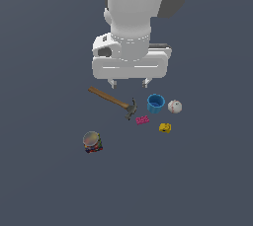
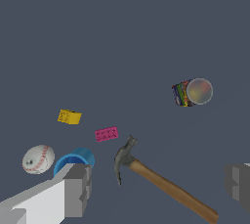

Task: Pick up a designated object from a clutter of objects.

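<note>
The gripper point(image 1: 130, 83) is seen hanging above the scattered items, its two fingers spread wide apart with nothing held between them and nothing touched. In the wrist view the fingertips point(image 2: 78, 189) appear at opposite edges of the picture, and the hammer point(image 1: 114, 101) lies on the floor in the gap between them, clear of both.

The wooden handle of the hammer is seen running away from its dark metal head, which lies near the pink brick point(image 1: 142, 120). The blue cup point(image 1: 155, 103) stands upright just beside the hammer head, and the white ball point(image 1: 174, 106) is placed just beside the cup, on the exterior view's right. The yellow block point(image 1: 165, 128), the designated piece, is found on the floor near the pink brick, on its exterior-view right and apart from it, below the cup and ball in that view. The colourful can point(image 1: 92, 142) stands well apart from the rest, on the exterior view's left.

In the wrist view part of the cup is hidden behind one finger, and the far finger is cut off by the picture's edge. The can's label is too small to be read.

Everything rests on a plain, dark grey-blue surface point(image 1: 44, 185); no walls or furniture are shown.
</note>
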`<control>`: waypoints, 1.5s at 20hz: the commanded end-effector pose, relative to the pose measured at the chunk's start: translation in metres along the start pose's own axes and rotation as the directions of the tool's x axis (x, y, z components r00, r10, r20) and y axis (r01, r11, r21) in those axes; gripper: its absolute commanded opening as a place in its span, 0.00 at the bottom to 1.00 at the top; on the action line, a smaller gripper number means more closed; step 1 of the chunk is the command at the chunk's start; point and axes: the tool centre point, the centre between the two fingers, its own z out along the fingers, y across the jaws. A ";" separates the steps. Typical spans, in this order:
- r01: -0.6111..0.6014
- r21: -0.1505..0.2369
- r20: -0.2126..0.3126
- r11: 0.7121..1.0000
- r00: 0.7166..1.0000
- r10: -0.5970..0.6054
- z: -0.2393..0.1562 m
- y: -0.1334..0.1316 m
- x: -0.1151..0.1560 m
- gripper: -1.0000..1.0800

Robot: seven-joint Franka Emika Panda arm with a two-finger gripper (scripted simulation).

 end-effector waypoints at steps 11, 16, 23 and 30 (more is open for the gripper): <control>0.007 0.021 0.010 1.000 1.000 -0.007 0.006 0.000 -0.002 0.96; 0.021 0.018 0.010 1.000 1.000 -0.021 0.008 -0.001 -0.001 0.96; 0.120 0.006 0.014 0.993 0.993 -0.120 0.027 -0.013 0.005 0.96; 0.311 -0.010 0.025 0.950 0.950 -0.310 0.064 -0.037 0.013 0.96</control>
